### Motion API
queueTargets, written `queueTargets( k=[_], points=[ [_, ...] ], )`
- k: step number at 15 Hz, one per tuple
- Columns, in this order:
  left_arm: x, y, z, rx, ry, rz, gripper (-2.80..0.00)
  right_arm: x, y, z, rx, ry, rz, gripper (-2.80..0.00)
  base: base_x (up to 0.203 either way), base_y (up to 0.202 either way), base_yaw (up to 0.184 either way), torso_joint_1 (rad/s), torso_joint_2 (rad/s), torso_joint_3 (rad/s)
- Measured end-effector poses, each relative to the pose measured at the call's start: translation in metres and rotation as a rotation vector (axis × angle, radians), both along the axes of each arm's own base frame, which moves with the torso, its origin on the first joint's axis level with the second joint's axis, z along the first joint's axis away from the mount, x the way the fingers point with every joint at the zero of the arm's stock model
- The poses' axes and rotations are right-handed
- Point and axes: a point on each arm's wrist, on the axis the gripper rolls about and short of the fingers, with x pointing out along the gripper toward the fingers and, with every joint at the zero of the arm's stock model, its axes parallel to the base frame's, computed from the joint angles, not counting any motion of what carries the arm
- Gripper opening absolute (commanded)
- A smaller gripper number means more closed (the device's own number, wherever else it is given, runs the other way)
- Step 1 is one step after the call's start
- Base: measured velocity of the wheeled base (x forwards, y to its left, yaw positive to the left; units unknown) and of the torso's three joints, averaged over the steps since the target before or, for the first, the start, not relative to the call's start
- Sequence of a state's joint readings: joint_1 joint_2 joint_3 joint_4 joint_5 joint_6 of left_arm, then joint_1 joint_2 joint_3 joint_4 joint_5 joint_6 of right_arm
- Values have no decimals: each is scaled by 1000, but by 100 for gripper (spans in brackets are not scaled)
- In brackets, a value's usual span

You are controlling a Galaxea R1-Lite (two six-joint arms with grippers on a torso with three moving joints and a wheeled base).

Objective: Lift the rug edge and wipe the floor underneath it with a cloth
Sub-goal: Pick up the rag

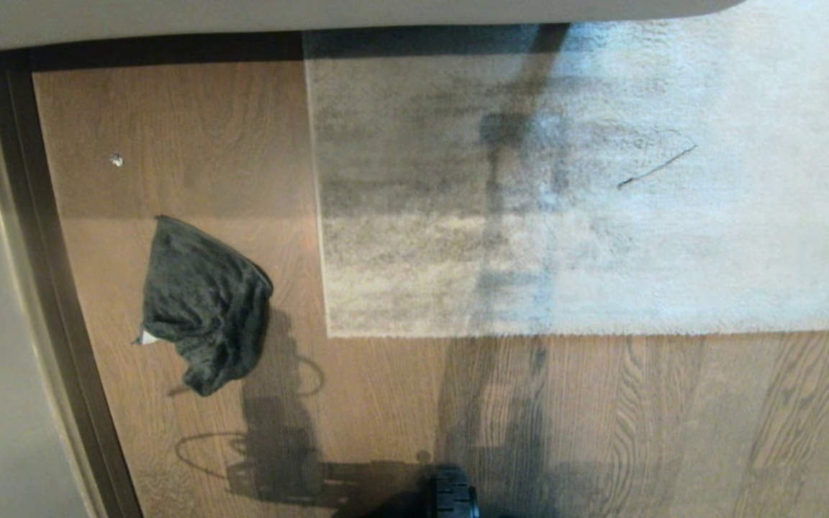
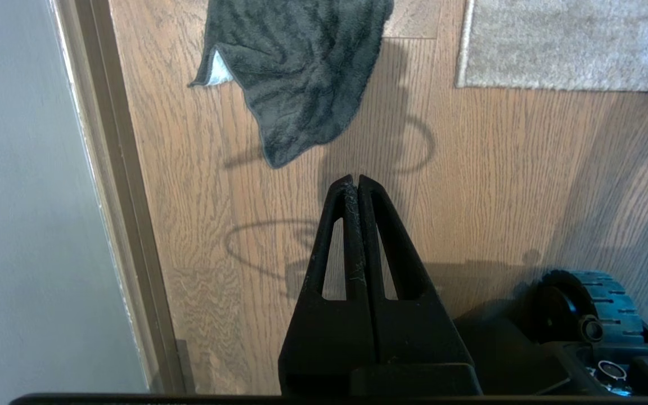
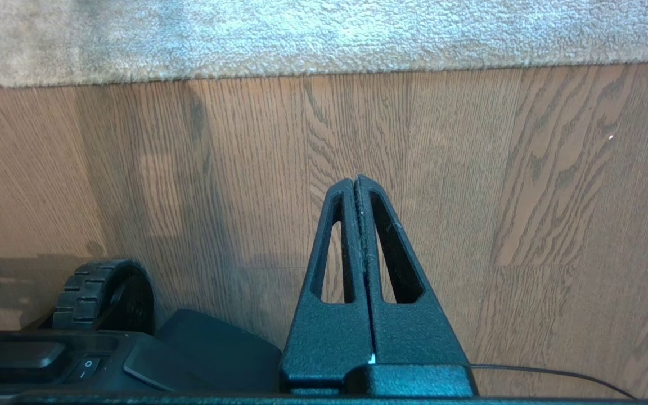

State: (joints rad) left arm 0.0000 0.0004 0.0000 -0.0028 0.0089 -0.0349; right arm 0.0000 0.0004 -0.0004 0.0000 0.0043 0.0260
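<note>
On the floor (image 1: 400, 403) ahead of you, the rug edge (image 1: 458, 332) lies flat: a straight bound border meeting a square corner (image 1: 329, 334), short grey-beige pile with darker mottled streaks. The side border runs away from that corner toward a pale ledge across the top of the head view. The planks are light brown wood grain, smooth and slightly glossy, and bare along the near border.

The cloth (image 1: 202, 306) is a crumpled heap of dark grey fluffy microfibre, with a lighter patch showing at one corner. It sits on bare planks to your left, near the rug corner but apart from it, between the rug and a brown baseboard (image 1: 47, 288) with a pale wall behind.

Left gripper (image 2: 356, 179) hangs over bare floor just short of the cloth, not touching it, jaws pressed together and holding nothing. Right gripper (image 3: 356, 179) is over bare planks short of the near border, jaws likewise closed and empty. A black base wheel (image 1: 450, 493) sits at the near edge.
</note>
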Motion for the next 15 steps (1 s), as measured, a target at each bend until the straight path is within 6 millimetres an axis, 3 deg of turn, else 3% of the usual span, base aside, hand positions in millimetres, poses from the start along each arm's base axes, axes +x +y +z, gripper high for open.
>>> queueTargets(
  k=[15],
  points=[
    [0,0,4,-28,-2,-7,-280,0,0,0,0,0,0,-280,0,0,0,0,0,0]
  ],
)
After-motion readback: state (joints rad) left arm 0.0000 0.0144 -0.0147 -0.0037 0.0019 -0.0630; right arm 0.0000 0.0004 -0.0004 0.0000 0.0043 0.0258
